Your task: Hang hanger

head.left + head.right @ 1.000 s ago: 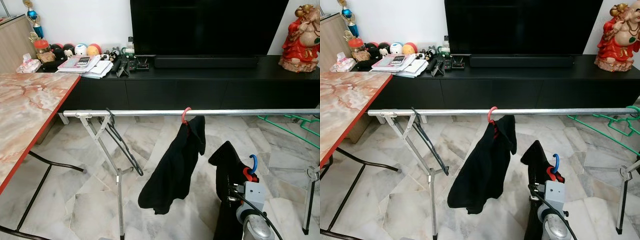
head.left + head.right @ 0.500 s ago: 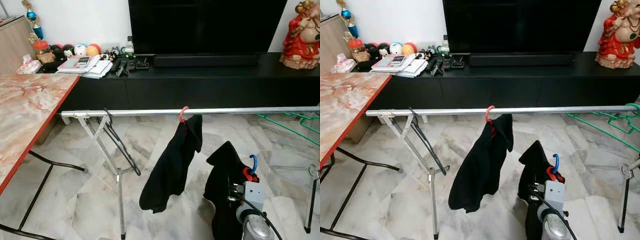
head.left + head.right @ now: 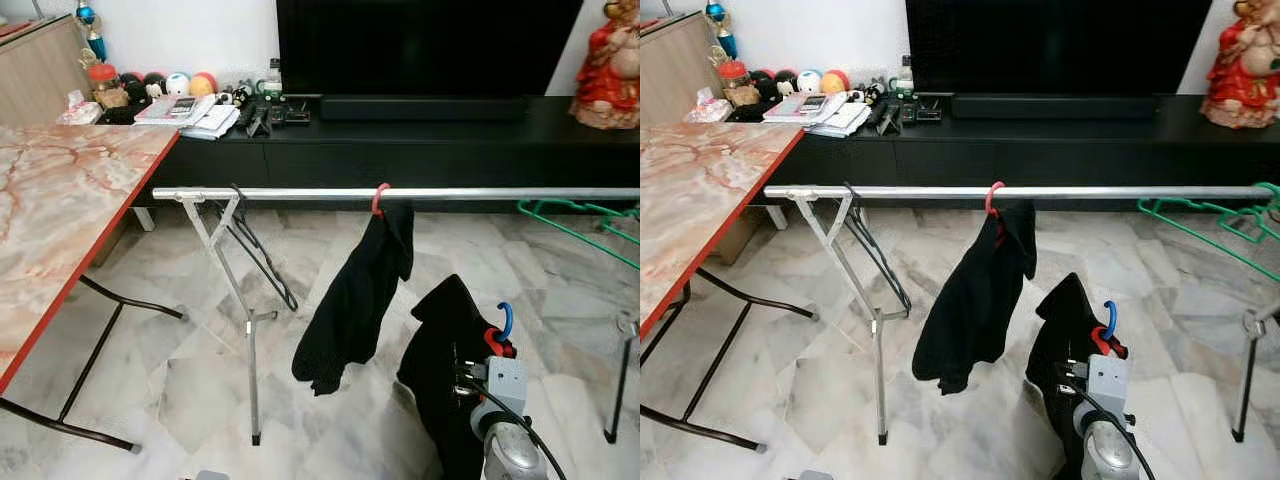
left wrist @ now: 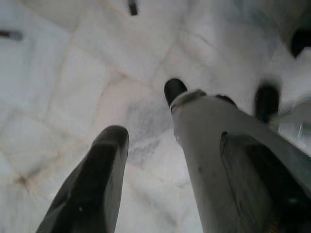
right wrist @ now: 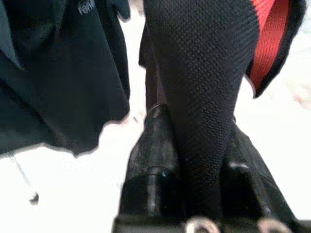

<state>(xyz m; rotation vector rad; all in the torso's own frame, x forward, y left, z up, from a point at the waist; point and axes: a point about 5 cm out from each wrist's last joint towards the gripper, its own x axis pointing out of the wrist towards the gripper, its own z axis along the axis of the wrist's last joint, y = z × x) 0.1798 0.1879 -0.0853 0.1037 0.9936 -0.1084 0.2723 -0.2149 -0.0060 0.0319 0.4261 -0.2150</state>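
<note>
Since a second ago your head camera has shifted, so the whole rack sits further right and higher in view with more of the marble table [image 3: 60, 210] showing; the things themselves have kept their places. Your right gripper [image 5: 194, 160] is clamped on a black garment [image 3: 450, 370] low at your right, below the steel rail [image 3: 400, 193]; the blue hanger hook [image 3: 507, 320] with its red part pokes up just above the wrist. One black top [image 3: 360, 290] already hangs from the rail on a red hook [image 3: 380, 198], just beside yours (the two cloths are near, not touching). An empty black hanger [image 3: 262, 255] hangs by the rack's leg. Your left gripper [image 4: 146, 121] hangs over the marble floor [image 4: 73, 63], fingers apart, holding nothing.
</note>
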